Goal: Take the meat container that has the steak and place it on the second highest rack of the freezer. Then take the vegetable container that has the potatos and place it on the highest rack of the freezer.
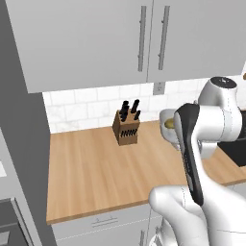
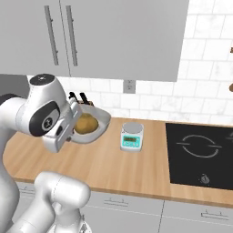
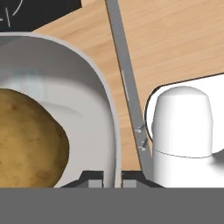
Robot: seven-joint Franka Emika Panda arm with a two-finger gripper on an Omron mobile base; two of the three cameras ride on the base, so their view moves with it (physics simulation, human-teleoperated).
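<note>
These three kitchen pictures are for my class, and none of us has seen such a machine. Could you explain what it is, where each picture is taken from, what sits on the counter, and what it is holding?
The machine is a white robot arm on a base, in a computer-drawn kitchen. Two pictures come from cameras behind the arm, one to its left and one to its right. The third comes from a camera on the hand itself.

On the wooden counter stand a knife block and a small kitchen scale, beside a black cooktop.

The gripper has its jaws shut on the rim of the vegetable container, a light-grey bowl holding a potato, lifted above the counter.
</note>
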